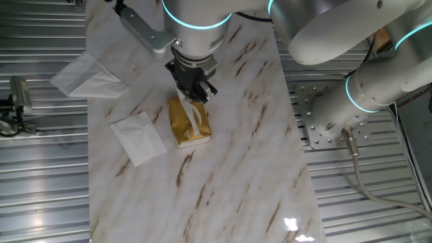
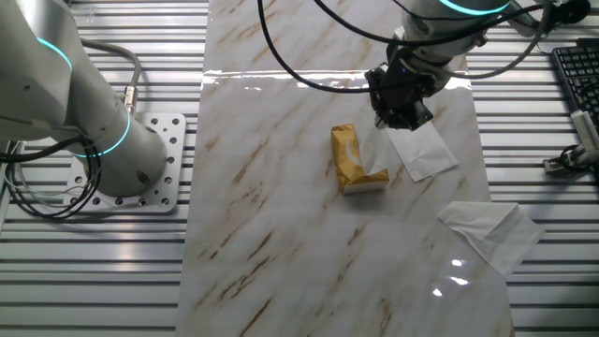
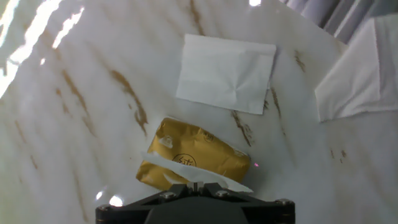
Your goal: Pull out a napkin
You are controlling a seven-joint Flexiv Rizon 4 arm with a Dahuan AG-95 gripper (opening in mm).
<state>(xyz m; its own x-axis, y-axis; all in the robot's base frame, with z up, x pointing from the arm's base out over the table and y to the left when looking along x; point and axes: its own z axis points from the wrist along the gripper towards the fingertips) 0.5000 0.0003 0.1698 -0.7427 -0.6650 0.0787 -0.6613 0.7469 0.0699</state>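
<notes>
A golden-yellow packet (image 1: 185,125) lies on the marble table; it also shows in the other fixed view (image 2: 348,154) and the hand view (image 3: 199,152). A thin white napkin (image 1: 196,113) rises out of its top slot to my gripper (image 1: 194,94). The gripper hangs just above the packet's far end and is shut on the napkin's upper end. In the hand view the napkin (image 3: 186,171) runs as a white strip across the packet into the closed gripper (image 3: 196,185). In the other fixed view the napkin (image 2: 377,154) stretches from the packet toward the gripper (image 2: 398,120).
A flat square white napkin (image 1: 138,137) lies beside the packet, also in the hand view (image 3: 225,73). A larger white napkin with a pointed corner (image 1: 88,75) lies at the table's edge. The arm's base (image 2: 140,164) stands beside the table. A keyboard (image 2: 576,65) lies off the table.
</notes>
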